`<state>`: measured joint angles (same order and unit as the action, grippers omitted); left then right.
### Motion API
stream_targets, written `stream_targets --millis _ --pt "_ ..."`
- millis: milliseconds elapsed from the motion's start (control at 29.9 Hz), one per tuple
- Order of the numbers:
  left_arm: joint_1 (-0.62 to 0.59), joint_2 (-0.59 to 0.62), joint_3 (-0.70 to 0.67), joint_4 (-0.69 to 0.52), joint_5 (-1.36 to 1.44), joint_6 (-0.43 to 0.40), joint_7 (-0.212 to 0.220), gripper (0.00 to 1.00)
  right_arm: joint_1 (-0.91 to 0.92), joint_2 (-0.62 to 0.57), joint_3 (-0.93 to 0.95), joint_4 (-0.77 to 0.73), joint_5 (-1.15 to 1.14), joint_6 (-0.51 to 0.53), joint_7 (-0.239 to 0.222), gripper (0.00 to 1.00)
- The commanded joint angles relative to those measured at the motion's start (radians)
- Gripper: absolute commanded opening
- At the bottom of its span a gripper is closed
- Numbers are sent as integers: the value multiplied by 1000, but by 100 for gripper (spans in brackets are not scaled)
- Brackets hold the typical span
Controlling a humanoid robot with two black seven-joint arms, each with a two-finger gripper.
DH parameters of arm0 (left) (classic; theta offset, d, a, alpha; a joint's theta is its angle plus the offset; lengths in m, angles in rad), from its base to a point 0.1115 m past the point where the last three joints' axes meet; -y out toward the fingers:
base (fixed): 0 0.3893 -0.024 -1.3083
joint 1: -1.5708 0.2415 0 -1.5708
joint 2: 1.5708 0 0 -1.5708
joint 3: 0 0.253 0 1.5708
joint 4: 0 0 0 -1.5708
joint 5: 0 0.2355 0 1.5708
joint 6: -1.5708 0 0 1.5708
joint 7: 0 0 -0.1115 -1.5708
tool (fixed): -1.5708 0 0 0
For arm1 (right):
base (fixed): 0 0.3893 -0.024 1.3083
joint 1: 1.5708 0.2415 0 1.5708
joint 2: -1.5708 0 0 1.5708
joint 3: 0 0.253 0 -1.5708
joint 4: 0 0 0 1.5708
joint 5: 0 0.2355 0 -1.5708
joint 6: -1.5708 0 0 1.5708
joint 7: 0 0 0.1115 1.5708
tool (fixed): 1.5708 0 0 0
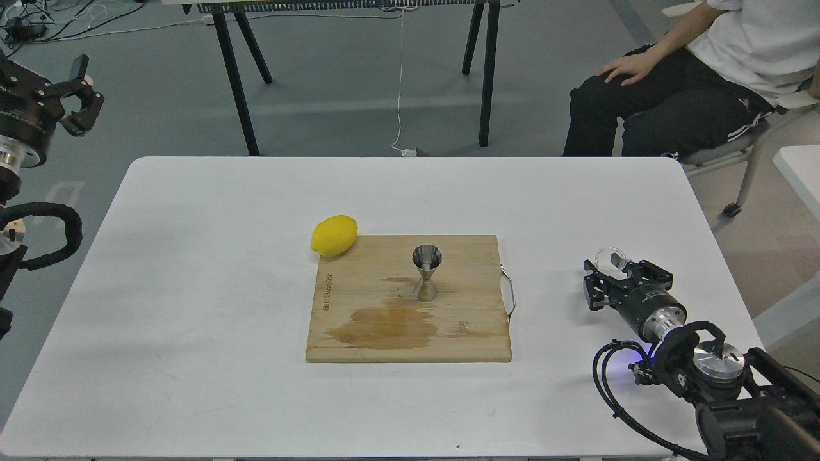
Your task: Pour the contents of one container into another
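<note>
- Head view: the right gripper (608, 272) lies low over the right part of the white table (192, 288), its black fingers pinching the clear glass cup (609, 258) at its far end.
- The cup is tilted, its round mouth facing up and toward the far side; whether its base touches the tabletop cannot be told.
- The right arm (717, 378) enters from the near right corner, a black cable looping beside it.
- Left of the right gripper, well apart from it, a wooden cutting board (359, 333) lies at the table's middle, a metal handle on its right edge and a dark wet stain on its near half.
- The steel jigger (426, 272) stands upright on the board, right of its centre, just beyond the stain.
- A yellow lemon (334, 235) rests at the board's far left corner, touching its edge.
- The left gripper (75, 96) hangs off the table at the far left, fingers spread and holding nothing.
- A seated person (672, 83) occupies the far right, one hand on a knee.
</note>
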<state>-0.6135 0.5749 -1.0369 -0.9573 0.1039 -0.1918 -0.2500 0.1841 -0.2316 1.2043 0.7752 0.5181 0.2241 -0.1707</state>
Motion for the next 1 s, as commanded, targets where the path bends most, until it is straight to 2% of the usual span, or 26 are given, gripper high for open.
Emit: stream_targets --millis 0,201,301,501,568,635,735,969 --pt "0 0 0 0 0 2 0 100 0 0 0 1 0 0 0 44" --pt "0 0 0 0 -1 -1 0 100 -2 2 -2 -1 -1 -2 2 50" --pt "0 0 0 -1 -1 -1 0 100 0 2 -3 -17 -1 0 2 57" --pt "0 0 0 -1 -1 2 0 100 -2 2 -3 -21 -1 1 4 58" --pt "0 0 0 -1 0 2 0 100 0 2 -6 -21 -1 6 2 51" --pt "0 0 0 0 -1 2 0 100 0 2 -8 -22 -1 21 2 35" --pt "0 0 0 0 -1 2 0 100 0 2 -15 -22 -1 27 4 34" --pt "0 0 -2 -1 -1 3 0 100 1 9 -14 -31 -3 21 8 57"
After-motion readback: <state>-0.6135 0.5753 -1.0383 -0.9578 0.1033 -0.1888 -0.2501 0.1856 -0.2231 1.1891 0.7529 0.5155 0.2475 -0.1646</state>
